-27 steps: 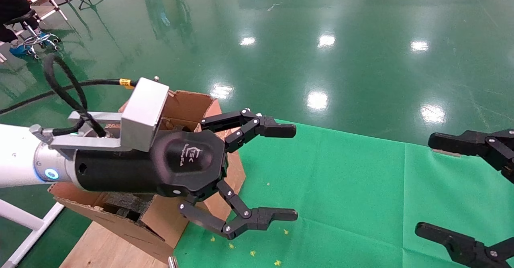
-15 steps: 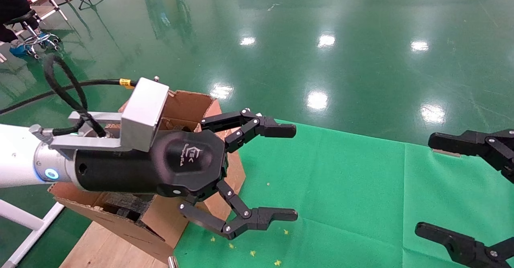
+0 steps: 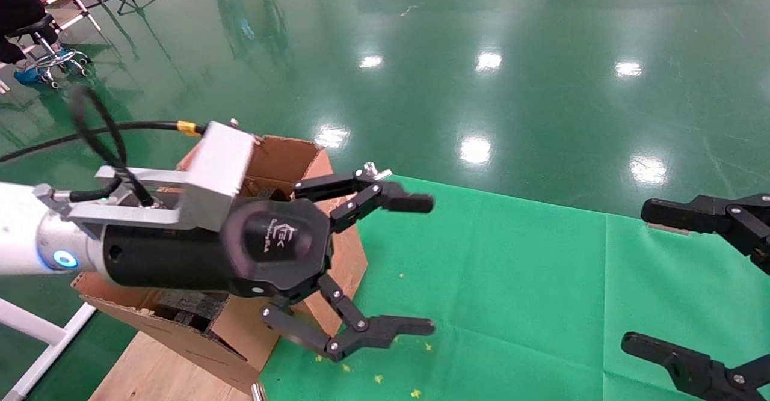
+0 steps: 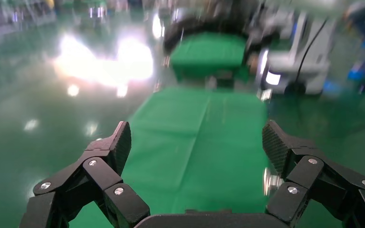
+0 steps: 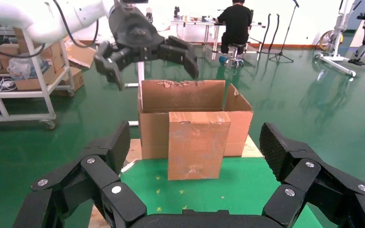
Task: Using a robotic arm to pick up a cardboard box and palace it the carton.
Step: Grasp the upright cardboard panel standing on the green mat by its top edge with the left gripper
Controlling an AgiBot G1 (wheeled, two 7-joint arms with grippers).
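Fingers [image 3: 400, 202] spread, empty – left gripper [image 3: 424, 266] above carton [image 5: 192, 118]

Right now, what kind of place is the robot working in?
Probably a robotics lab or test hall: a glossy green floor, a person seated at a desk, a wheeled rack of boxes, and a torn carton on the bare end of a green-covered table.

2 grippers, 1 carton, 1 cardboard box, 1 green cloth.
Left gripper [image 3: 424, 263], right gripper [image 3: 637, 275], carton [image 5: 190, 111], cardboard box, green cloth [image 3: 517, 281], 1 seated person [image 5: 235, 23].
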